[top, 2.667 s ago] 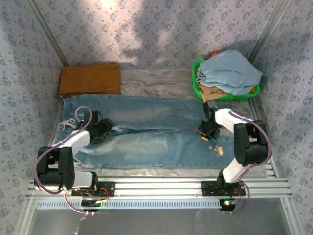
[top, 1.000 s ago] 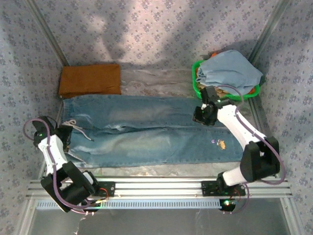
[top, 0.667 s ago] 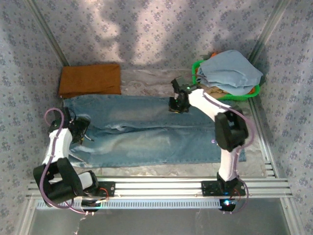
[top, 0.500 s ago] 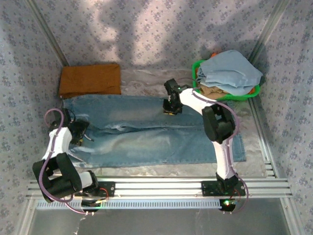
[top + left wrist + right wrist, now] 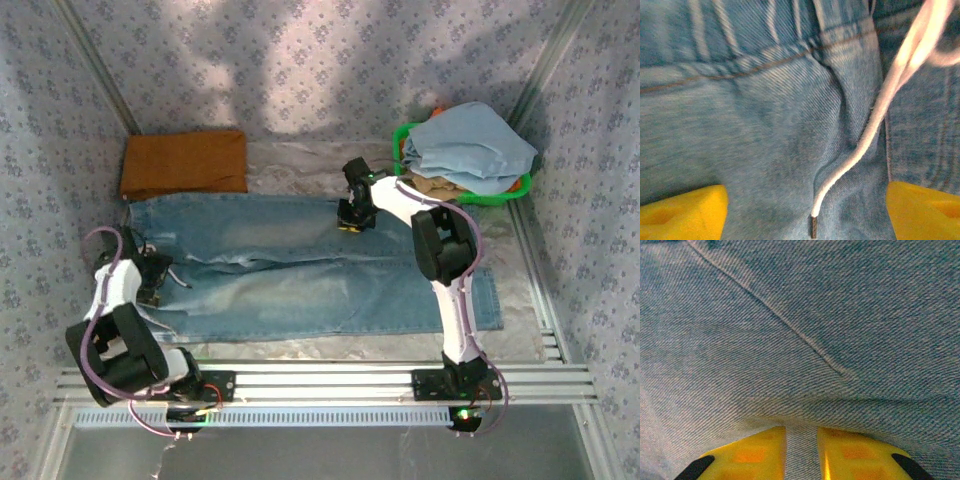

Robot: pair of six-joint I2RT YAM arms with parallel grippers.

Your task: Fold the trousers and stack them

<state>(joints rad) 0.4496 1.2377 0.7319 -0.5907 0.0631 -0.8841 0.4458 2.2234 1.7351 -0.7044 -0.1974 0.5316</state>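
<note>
The trousers lie unpinched beneath the part-open right jaws.

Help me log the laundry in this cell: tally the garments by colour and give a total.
Mid-blue denim trousers: 1
Orange-brown folded garment: 1
Pale grey-blue garment, piled in the green basket: 1
Tan garment beneath it, mostly hidden: 1
Total: 4 garments
</note>
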